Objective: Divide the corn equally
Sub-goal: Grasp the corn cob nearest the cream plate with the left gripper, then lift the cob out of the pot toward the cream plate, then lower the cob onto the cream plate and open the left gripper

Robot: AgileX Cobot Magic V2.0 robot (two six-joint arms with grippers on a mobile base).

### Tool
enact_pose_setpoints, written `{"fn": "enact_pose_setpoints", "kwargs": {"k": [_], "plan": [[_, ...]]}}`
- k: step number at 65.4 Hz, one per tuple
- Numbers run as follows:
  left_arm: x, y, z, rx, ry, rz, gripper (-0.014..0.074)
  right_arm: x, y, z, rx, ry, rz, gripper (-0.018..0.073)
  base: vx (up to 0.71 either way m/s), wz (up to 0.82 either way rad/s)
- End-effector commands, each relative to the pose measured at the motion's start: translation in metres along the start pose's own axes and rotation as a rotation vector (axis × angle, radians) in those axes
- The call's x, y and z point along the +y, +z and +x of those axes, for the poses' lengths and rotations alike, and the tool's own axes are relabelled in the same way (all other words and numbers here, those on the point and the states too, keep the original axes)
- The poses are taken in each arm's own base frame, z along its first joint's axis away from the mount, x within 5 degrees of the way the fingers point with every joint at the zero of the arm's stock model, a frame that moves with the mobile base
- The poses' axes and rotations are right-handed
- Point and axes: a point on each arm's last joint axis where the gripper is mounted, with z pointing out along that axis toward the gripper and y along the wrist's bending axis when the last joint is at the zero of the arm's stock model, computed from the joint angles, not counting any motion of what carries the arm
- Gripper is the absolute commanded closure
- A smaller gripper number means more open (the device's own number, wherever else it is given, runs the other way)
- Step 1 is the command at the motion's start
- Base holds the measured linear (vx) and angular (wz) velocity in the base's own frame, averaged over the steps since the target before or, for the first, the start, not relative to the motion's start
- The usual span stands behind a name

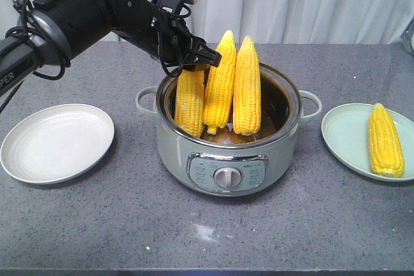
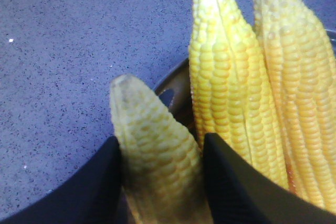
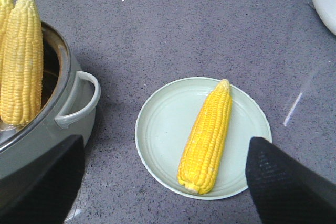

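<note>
Table [image 1: 129,224]: grey speckled top
Left: white plate [image 1: 57,143]
Centre: pale green cooker pot [image 1: 174,153] with front dial
Right: pale green plate [image 1: 346,137]

Black arm [image 1: 90,8], black left gripper [image 1: 208,59], looped cables [image 1: 19,30].

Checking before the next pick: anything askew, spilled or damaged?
Nothing spilled or damaged. In the pot three cobs stand on end, leaning together; the left gripper grips the leftmost cob. A lone cob lies on the right plate; the left plate holds none.
</note>
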Motion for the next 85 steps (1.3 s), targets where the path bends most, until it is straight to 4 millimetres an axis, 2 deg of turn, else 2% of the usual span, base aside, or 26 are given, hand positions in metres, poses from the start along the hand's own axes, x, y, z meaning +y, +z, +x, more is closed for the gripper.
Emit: {"fn": "enact_pose_setpoints", "kwargs": {"k": [1,16,27,42,60,75,85], "plan": [[-0.003,-0.037,-0.021,-0.137,0.007,-0.009,0.0418,0.000,-0.007,-0.011,-0.088,-0.005,0.016,-0.0035,0.00,0.00],[-0.003,-0.038,-0.021,-0.129,0.006,-0.008,0.0564,0.000,-0.007,-0.011,-0.088,-0.005,0.016,-0.0035,0.00,0.00],[-0.004,-0.045,-0.022,-0.140,0.002,0.000,0.0587,0.000,-0.007,-0.011,-0.088,-0.005,0.016,-0.0035,0.00,0.00],[-0.008,-0.084,-0.031,-0.218,0.010,-0.001,0.0584,0.000,-0.007,-0.011,-0.088,-0.005,0.016,-0.0035,0.00,0.00],[-0.007,-0.153,-0.040,-0.358,0.021,-0.024,0.0582,0.000,-0.007,-0.011,-0.087,-0.005,0.016,-0.0035,0.00,0.00],[0.013,-0.205,-0.037,-0.411,0.062,-0.173,0.0580,0.000,-0.007,-0.011,-0.081,-0.005,0.013,-0.0035,0.00,0.00],[0.039,-0.209,-0.021,-0.239,0.062,-0.320,0.0576,0.000,-0.007,-0.011,-0.081,-0.005,0.013,-0.0035,0.00,0.00]]}}
